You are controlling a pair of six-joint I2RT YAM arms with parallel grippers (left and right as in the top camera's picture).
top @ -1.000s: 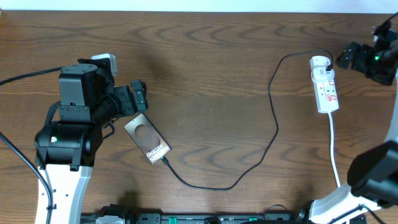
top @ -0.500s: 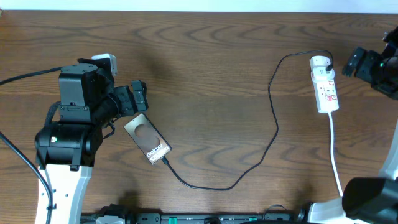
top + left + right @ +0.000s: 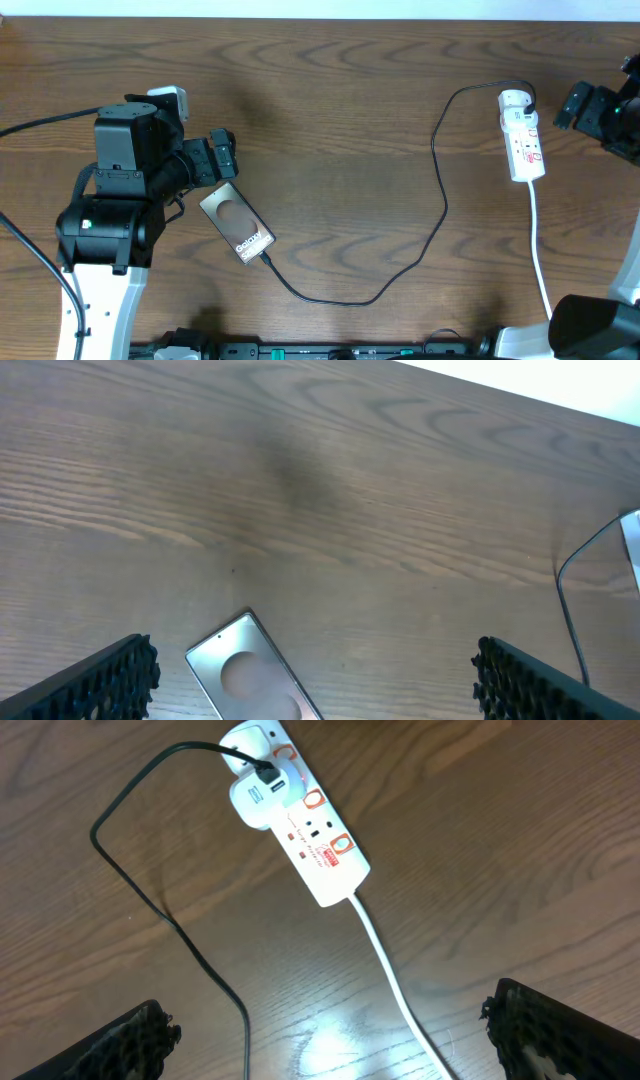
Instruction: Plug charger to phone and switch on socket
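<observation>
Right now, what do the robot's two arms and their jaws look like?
The left arm and right arm are black and boxy with white lower sections. The left shows a small green light and a trailing black cable. The jaws are black with bumpy, textured faces.

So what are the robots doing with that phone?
Nothing is being held right now. Both grippers are open: the left gripper hovers by the phone, and the right gripper is beside the socket. The charger runs from the socket across the table to the phone's end. Whether the socket is on, I can't tell.
</observation>
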